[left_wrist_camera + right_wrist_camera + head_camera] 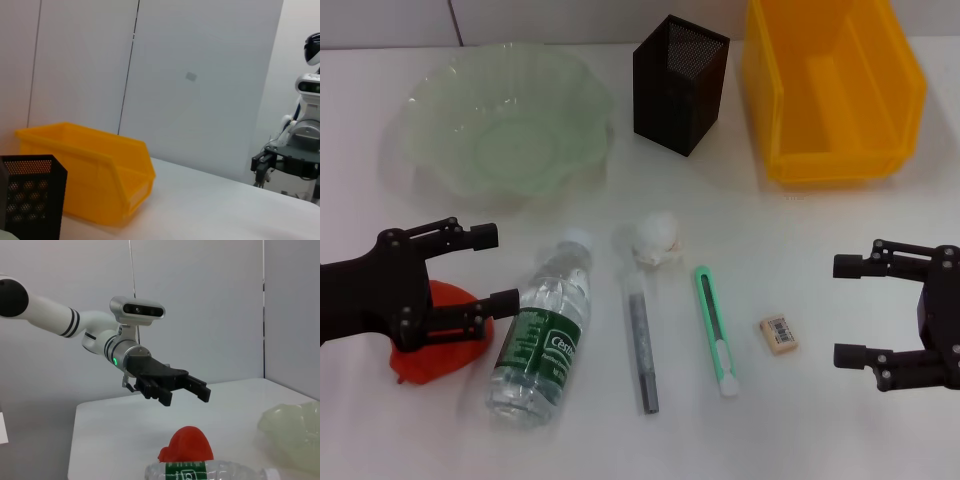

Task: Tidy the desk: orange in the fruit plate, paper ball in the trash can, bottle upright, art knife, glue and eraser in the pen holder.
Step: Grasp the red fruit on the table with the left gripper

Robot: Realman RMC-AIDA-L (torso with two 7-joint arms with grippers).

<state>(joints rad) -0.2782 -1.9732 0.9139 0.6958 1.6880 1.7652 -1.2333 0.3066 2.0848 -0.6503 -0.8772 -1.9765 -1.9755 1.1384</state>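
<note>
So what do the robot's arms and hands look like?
The left gripper and right gripper are matte black, with two thin bar fingers each on jointed links. The left arm is glossy white with black rings, a small green light near the wrist, and a silver camera bar mounted above.

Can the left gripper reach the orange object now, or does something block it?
Probably yes. The open left gripper hovers right over the orange object; the lying bottle is close beside it but not covering it.
</note>
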